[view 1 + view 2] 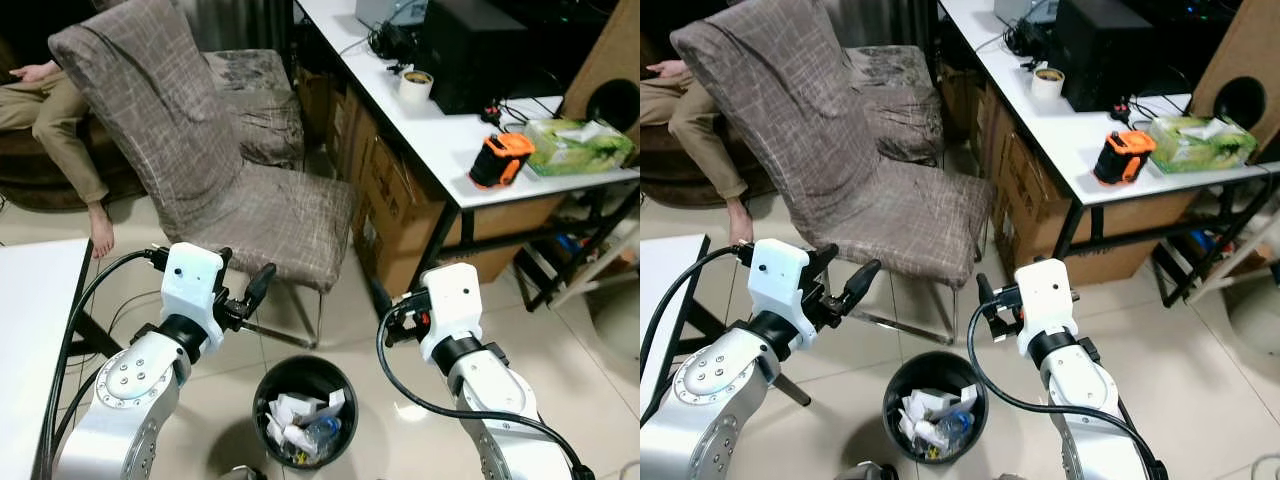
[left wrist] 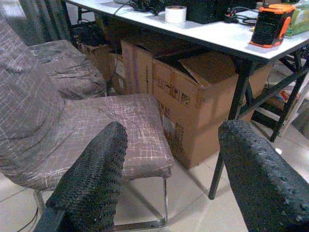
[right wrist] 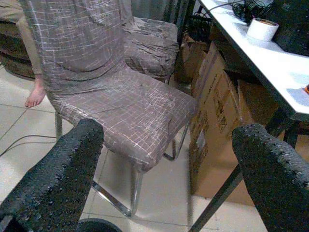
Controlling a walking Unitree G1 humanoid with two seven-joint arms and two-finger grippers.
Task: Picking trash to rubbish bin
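A black round rubbish bin (image 1: 263, 388) stands on the tiled floor between my two arms, holding white wrappers and a plastic bottle (image 1: 303, 427). My left gripper (image 1: 246, 274) hovers above and left of the bin, open with nothing between its fingers (image 2: 91, 183); it faces the chair seat. To the upper right of the bin my right gripper (image 1: 383, 303) is also open and empty, its fingers (image 3: 58, 179) spread wide. The bin's edge (image 3: 96, 225) peeks in under them.
A chair draped in grey-brown cloth (image 1: 200, 150) stands just behind the bin. A white desk (image 1: 440, 130) on the right carries a tape roll (image 1: 416, 86) and an orange tool (image 1: 500, 160), with cardboard boxes (image 1: 395, 200) beneath. A person's leg (image 1: 70, 150) rests at far left.
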